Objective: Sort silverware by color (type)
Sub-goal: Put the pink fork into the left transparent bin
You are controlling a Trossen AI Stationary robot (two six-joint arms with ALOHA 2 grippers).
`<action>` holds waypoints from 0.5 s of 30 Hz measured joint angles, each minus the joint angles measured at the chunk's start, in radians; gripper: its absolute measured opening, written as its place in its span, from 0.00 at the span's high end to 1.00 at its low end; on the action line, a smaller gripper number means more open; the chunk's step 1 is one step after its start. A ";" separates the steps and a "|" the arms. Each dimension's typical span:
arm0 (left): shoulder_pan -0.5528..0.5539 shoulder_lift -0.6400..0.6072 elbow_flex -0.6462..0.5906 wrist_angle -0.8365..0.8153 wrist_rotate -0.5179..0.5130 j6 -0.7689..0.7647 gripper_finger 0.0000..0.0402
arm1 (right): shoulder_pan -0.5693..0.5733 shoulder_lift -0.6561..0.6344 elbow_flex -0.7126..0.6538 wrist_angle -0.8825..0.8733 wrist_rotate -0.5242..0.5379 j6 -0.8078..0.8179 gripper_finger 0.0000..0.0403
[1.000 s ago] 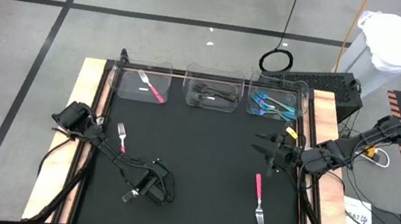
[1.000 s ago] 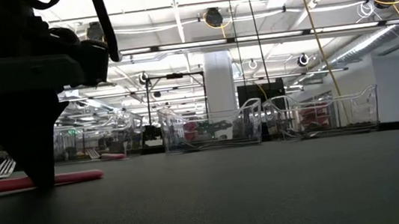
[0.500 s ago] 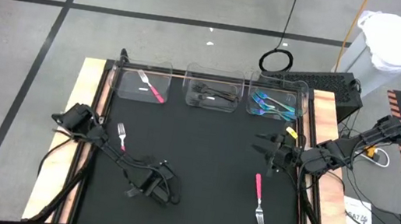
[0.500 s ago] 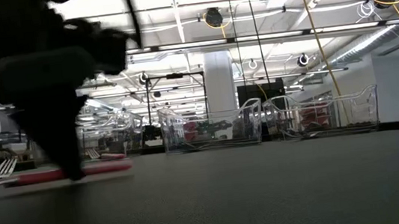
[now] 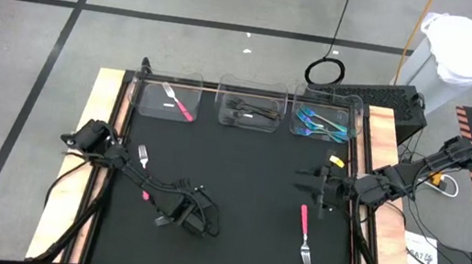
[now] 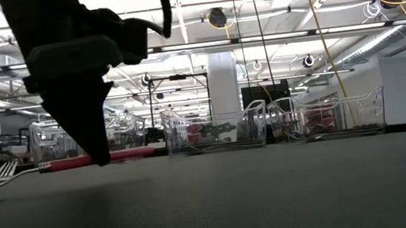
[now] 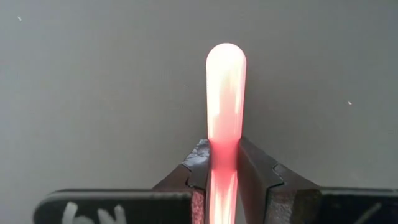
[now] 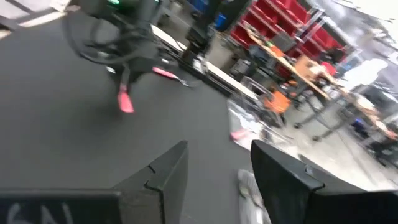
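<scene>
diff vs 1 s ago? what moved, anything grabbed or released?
The left gripper, shut on a pink-handled fork, moved toward the table's middle and lifted the fork off the black mat; a second ago it lay flat. The right gripper, open and empty, shifted slightly toward the other pink-handled fork on the mat. Nothing released. That fork and the three clear plastic bins stayed put.

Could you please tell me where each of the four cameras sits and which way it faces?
High: overhead, straight down on the table; both arms show.
Low: table height, level toward the bins; left gripper lifting a pink fork.
Left wrist: down past its fingers, shut on the fork handle.
Right wrist: across the mat past its open right gripper toward the left arm.
Shared: the held fork, in all four.
</scene>
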State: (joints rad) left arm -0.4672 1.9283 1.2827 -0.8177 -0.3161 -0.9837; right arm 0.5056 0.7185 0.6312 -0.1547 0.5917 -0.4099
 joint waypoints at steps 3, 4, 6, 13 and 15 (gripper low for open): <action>0.015 -0.001 0.000 0.000 0.000 0.036 0.88 | 0.000 0.004 0.000 0.000 -0.058 -0.018 0.58; 0.020 -0.002 0.000 0.000 0.000 0.049 0.88 | 0.000 0.009 0.000 0.000 -0.078 -0.027 0.58; 0.034 -0.002 0.001 0.000 0.000 0.060 0.88 | 0.000 0.025 0.000 0.000 -0.110 -0.050 0.58; 0.087 -0.010 0.011 -0.005 0.000 0.133 0.88 | 0.000 0.132 0.000 0.031 -0.123 -0.104 0.58; 0.101 -0.012 0.034 -0.004 -0.001 0.167 0.88 | 0.000 0.166 0.000 0.040 -0.122 -0.125 0.58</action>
State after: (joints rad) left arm -0.3663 1.9162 1.3170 -0.8215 -0.3166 -0.8172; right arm 0.5053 0.8848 0.6312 -0.1146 0.4698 -0.5348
